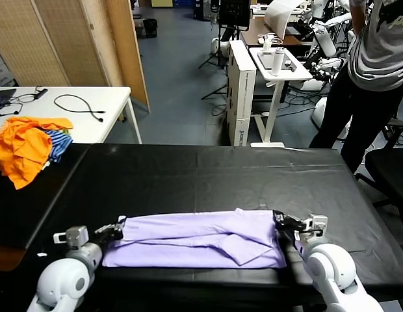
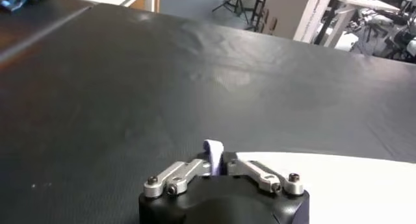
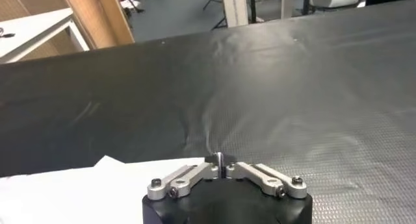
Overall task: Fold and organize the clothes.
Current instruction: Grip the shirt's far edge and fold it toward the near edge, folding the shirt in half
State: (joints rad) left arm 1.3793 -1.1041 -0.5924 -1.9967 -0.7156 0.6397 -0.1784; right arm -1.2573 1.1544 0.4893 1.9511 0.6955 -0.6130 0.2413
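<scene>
Black table (image 1: 208,175) w/ lavender T-shirt (image 1: 195,247) lying folded along its near edge.
L gripper (image 1: 115,229) pinches the shirt's left end, a bit of fabric (image 2: 213,151) sticking up betw. its fingers; R gripper (image 1: 284,222) pressed together at the shirt's right end. Orange garments (image 1: 26,146) well apart, far left of shirt.

The T-shirt (image 1: 201,239) lies along the near edge of the surface (image 1: 208,175), the left pincer (image 1: 116,229) at its left end, the right pincer (image 1: 279,221) at its right end, and a garment pile (image 1: 29,144) sits far back left.
</scene>
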